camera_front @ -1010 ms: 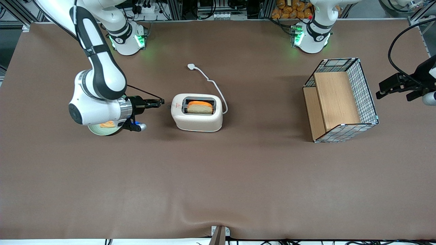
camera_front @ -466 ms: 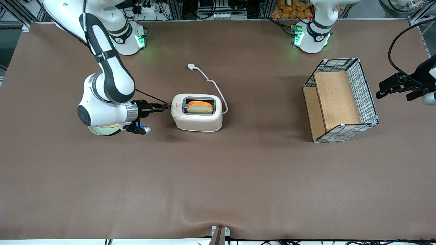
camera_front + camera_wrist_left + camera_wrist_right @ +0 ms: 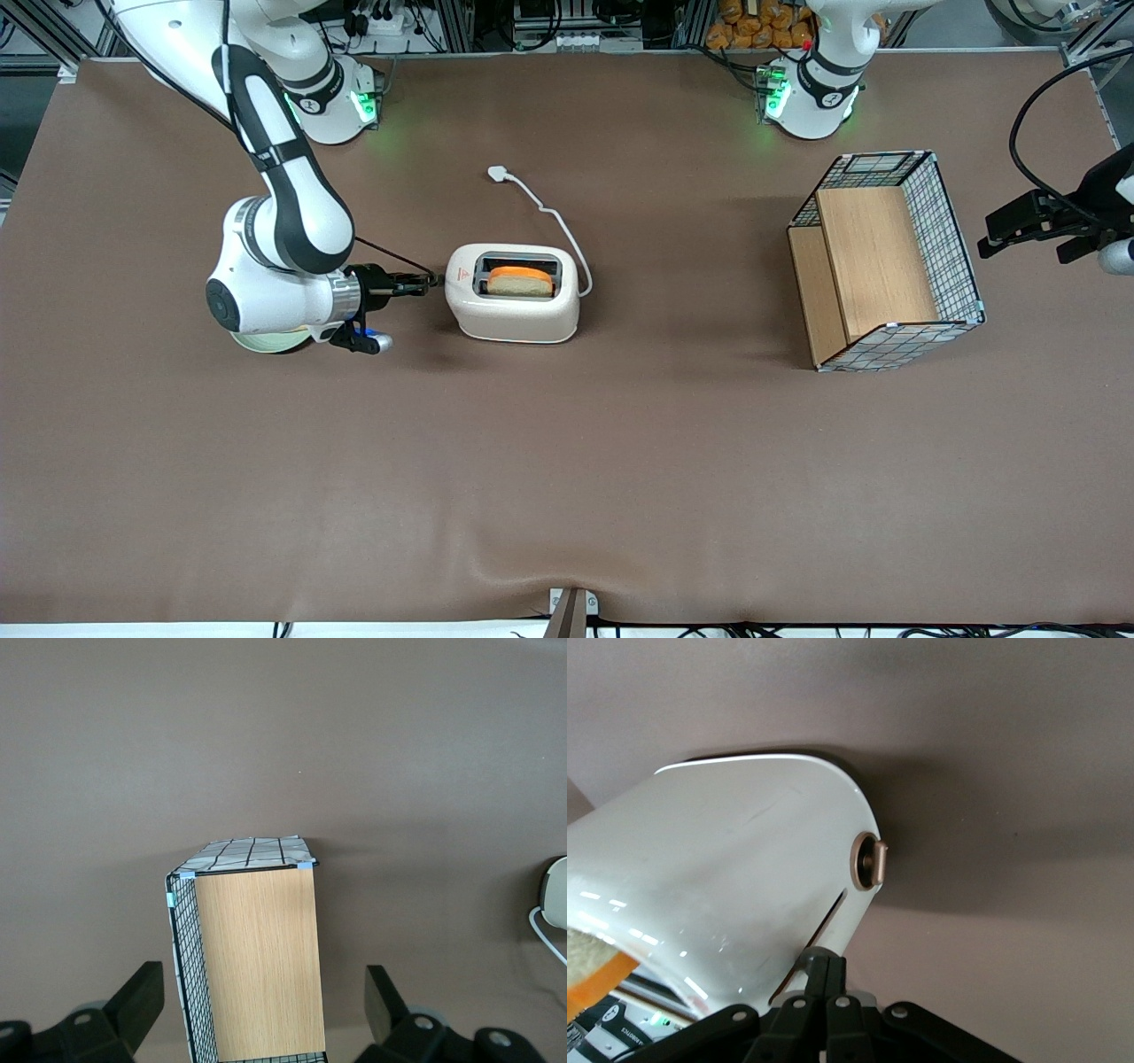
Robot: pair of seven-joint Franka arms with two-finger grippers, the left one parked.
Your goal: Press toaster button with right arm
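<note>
The cream-white toaster (image 3: 514, 310) stands mid-table with a slice of bread (image 3: 521, 283) in its top slot and a red triangle mark (image 3: 460, 276) at the narrow end facing the working arm. My right gripper (image 3: 431, 282) is level with that end, fingers shut together and empty. In the right wrist view the gripper (image 3: 829, 964) has its tips touching the small grey toaster button (image 3: 811, 955), at the end of a dark slit in the toaster (image 3: 744, 859). A bronze round dial (image 3: 871, 859) sits farther along the same end.
A pale plate (image 3: 266, 341) lies under the right arm's wrist. The white cord runs from the toaster to a plug (image 3: 499, 174) farther from the front camera. A wire basket with wooden boards (image 3: 886, 261) stands toward the parked arm's end, also in the left wrist view (image 3: 257, 957).
The right arm has moved down, lowering the shut fingertips at the toaster's narrow end. The bread sits slightly lower in the slot.
</note>
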